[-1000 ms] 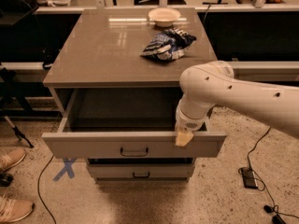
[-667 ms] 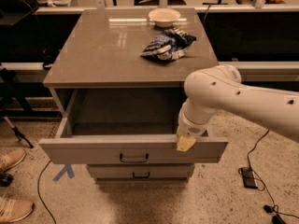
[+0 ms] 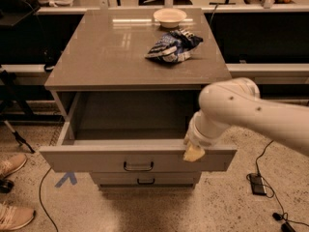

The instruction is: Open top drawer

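The top drawer of the grey-taupe cabinet stands pulled far out, its deep plain grey interior showing. A small black bar handle sits at the centre of its front. My gripper is at the right part of the drawer's front top edge, its pale fingertip hanging over the rim. My white arm comes in from the right and leaves most of the gripper in view. A narrower drawer with a like handle shows just below, shut.
On the cabinet top lie a blue-and-white chip bag and a pale bowl. Shoes stand on the floor at left. A cable and power brick lie at right. A blue tape mark is on the floor.
The drawer has slid further out toward the camera, and my gripper has moved with its front edge.
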Motion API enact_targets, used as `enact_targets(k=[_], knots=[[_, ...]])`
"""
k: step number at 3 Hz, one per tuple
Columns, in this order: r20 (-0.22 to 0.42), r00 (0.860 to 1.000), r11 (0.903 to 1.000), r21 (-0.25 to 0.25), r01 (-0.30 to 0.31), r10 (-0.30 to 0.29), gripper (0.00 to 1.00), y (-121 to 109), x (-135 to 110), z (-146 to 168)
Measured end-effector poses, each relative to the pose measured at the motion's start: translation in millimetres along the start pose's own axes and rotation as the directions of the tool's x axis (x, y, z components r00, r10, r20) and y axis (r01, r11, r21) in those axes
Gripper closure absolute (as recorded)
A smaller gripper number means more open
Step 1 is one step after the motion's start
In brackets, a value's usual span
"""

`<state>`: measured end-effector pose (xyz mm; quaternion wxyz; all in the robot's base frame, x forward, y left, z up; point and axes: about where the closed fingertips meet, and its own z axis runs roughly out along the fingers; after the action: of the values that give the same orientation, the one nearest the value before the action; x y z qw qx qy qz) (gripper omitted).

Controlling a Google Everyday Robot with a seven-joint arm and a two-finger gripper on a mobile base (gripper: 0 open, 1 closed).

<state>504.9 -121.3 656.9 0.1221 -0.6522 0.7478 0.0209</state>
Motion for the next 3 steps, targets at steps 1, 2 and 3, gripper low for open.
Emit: enact_targets(k=[1, 2, 3], knots=[[0.010, 1.000, 1.0000, 0.003, -0.003, 0.003, 1.00, 4.0, 1.5, 1.4], [0.009, 1.000, 1.0000, 0.002, -0.002, 0.002, 0.83, 4.5, 1.4, 1.6], [0.008, 1.000, 1.0000, 0.002, -0.002, 0.002, 0.59, 5.1, 1.6, 1.8]])
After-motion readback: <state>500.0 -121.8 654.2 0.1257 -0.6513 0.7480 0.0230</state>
